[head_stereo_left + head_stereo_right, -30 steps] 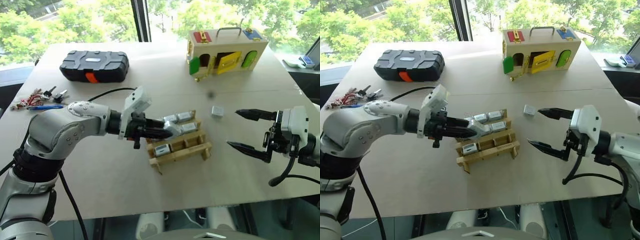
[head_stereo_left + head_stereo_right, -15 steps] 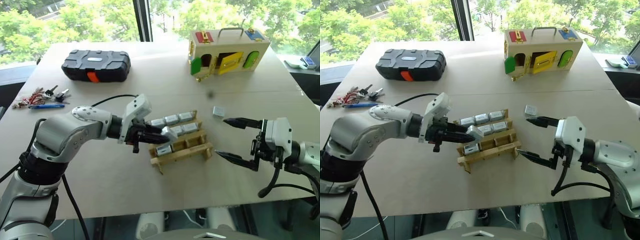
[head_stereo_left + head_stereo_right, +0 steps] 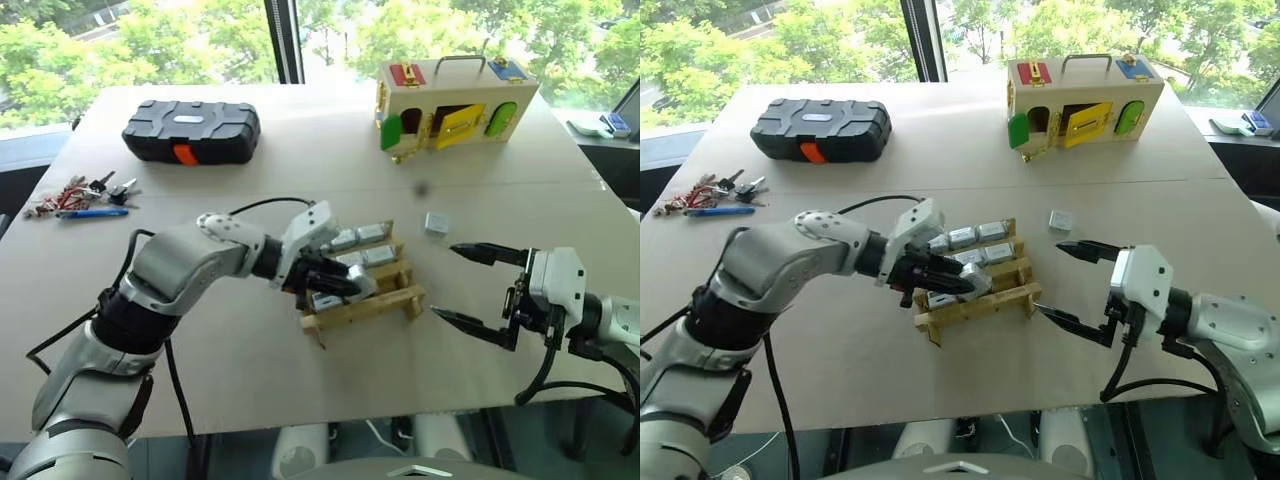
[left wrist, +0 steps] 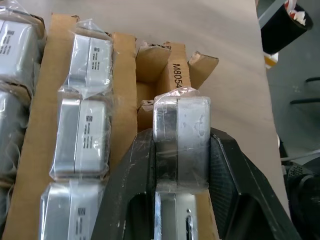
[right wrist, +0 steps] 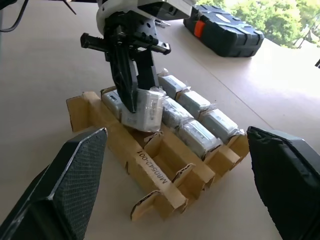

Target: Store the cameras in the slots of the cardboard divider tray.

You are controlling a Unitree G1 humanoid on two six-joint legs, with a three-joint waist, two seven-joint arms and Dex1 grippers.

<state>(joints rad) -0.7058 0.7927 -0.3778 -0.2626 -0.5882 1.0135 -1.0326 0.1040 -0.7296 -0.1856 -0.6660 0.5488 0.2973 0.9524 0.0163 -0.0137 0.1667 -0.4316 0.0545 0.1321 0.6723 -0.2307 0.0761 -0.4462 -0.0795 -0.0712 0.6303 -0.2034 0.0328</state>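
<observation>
My left end effector [image 4: 181,165] grips a silver-grey wrapped boxy camera [image 4: 181,142] above the tan cardboard divider tray [image 3: 372,305], aligned for an empty slot; my right end effector [image 3: 468,288] waits open beside it.

Left gripper [image 3: 352,284] carried camera [image 4: 181,145] lower, over tray [image 5: 150,165].

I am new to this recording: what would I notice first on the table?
The left tool, shut on a plastic-wrapped camera, holds it over the cardboard divider tray in the middle of the table. The right tool waits open beside the tray, and one loose camera lies beyond it.
</observation>
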